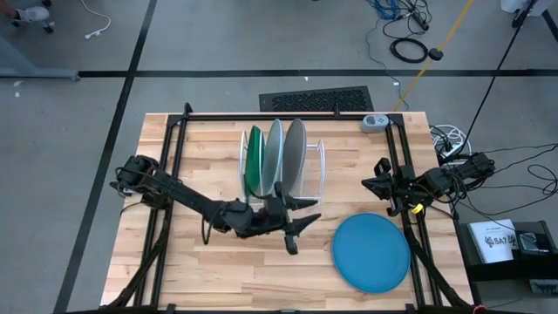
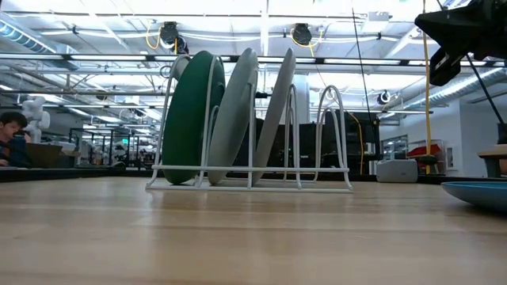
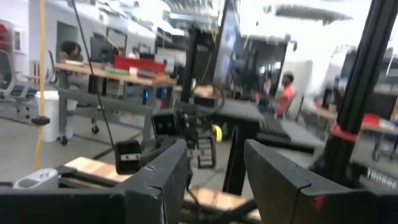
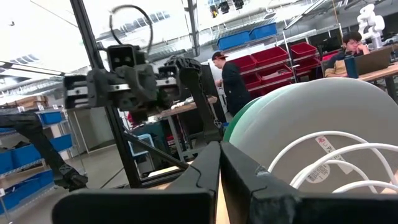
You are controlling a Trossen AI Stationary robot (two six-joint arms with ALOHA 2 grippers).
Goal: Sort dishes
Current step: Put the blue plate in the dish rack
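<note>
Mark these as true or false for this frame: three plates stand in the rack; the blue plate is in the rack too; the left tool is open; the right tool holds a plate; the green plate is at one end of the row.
1. Three plates stand in the white rack. True: green plate, pale plate, grey plate.
2. The blue plate is in the rack. False: it lies flat on the table, apart from the rack.
3. The left tool is open. True.
4. The right tool holds a plate. False: it is shut, empty, near the table's right edge.
5. The green plate is at one end of the row. True.
</note>
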